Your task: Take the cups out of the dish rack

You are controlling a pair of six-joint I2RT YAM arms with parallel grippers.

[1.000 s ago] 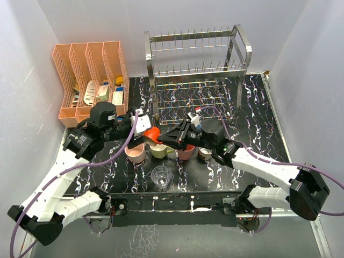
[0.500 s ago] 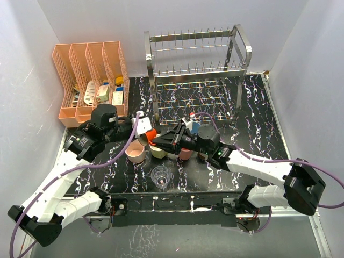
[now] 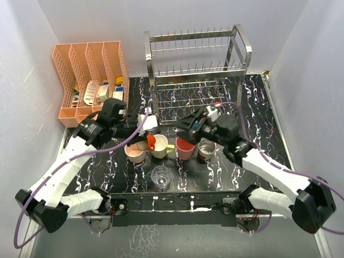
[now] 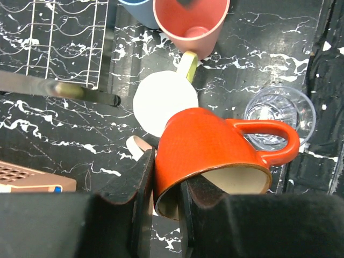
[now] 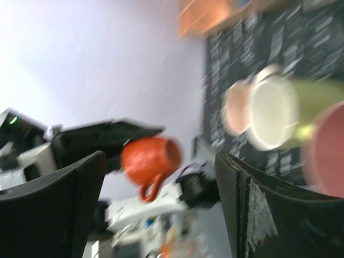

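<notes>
My left gripper [image 3: 146, 137] is shut on the small orange mug [image 3: 151, 142], held tilted above the row of cups. In the left wrist view one finger is inside the mug [image 4: 215, 145] and one outside, pinching its wall. My right gripper [image 3: 183, 126] stands open just right of it, with nothing between its fingers. The pink mug [image 3: 134, 153], yellow mug [image 3: 160, 146], salmon-red cup [image 3: 185, 148] and steel cup [image 3: 207, 149] stand on the table. The clear glass [image 3: 159, 176] is nearer me. The blue tumbler [image 4: 141, 6] shows clearly only in the left wrist view. The dish rack [image 3: 196, 64] stands behind.
A peach slotted organizer [image 3: 88, 80] with small items stands at the back left, close to my left arm. White walls close in the black marbled table [image 3: 258, 113] on three sides. The right wrist view is blurred.
The orange mug passed from my right gripper to my left: the left one shut on it, the right one opened and drew back to the right. The mug now hangs lower.
</notes>
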